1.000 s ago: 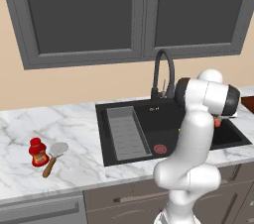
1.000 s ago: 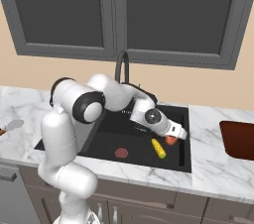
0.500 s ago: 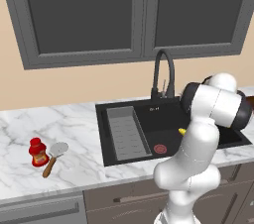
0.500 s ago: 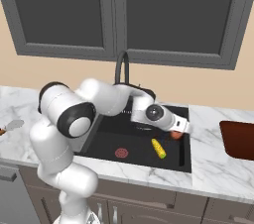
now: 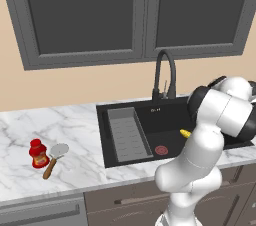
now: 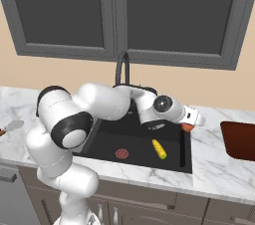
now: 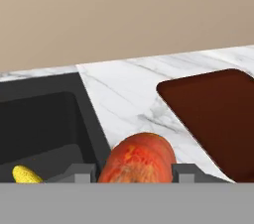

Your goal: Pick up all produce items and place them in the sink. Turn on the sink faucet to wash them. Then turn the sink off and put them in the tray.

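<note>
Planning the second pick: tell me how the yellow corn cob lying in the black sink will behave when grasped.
The yellow corn cob looks rounded and elongated, so it will probably roll if nudged. It seems stiff, likely holding shape. Lying flat on the black sink floor, it probably needs a grip across its width.

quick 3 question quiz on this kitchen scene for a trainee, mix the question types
1. True or false: the corn cob lies inside the sink.
2. What does the tool hold? A) the red bottle B) the orange-red vegetable C) the spatula
3. Fill in: the tray sits on the counter to the ____ of the sink in the right base view.

Key: 1 true; 2 B; 3 right
</note>
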Tool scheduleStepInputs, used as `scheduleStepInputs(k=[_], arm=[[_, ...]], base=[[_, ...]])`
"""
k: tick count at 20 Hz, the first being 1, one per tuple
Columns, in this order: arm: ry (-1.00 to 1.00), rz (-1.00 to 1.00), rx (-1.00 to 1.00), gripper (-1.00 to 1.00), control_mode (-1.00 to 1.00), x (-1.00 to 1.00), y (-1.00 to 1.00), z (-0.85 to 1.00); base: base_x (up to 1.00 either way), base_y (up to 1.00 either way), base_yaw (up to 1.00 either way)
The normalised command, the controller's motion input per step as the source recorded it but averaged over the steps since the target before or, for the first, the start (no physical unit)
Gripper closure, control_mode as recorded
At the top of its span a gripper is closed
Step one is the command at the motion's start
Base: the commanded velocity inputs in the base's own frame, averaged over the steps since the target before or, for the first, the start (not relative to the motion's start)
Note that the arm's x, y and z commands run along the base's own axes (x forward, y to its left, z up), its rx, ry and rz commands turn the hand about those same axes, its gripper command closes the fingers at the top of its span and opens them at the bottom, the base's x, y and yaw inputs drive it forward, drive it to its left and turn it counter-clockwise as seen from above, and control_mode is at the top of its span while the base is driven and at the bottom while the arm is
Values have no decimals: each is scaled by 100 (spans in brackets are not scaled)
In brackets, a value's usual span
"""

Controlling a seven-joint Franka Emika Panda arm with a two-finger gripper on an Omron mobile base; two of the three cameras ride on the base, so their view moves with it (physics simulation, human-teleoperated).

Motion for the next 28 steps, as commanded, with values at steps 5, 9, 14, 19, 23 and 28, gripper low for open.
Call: scheduleStepInputs(k=[5, 9, 14, 19, 23, 28], arm=[[1, -3, 0, 100, -100, 0, -52, 33], [4, -5, 3, 100, -100, 0, -62, -1], [0, -4, 2, 100, -100, -5, -64, -17], [0, -3, 1, 100, -100, -8, -63, -27], [0, -3, 3, 100, -100, -7, -64, -31], [0, -3, 4, 100, -100, -4, -60, -15]], base=[[0, 0, 0], [0, 0, 0], [0, 0, 0], [0, 0, 0], [0, 0, 0], [0, 0, 0]])
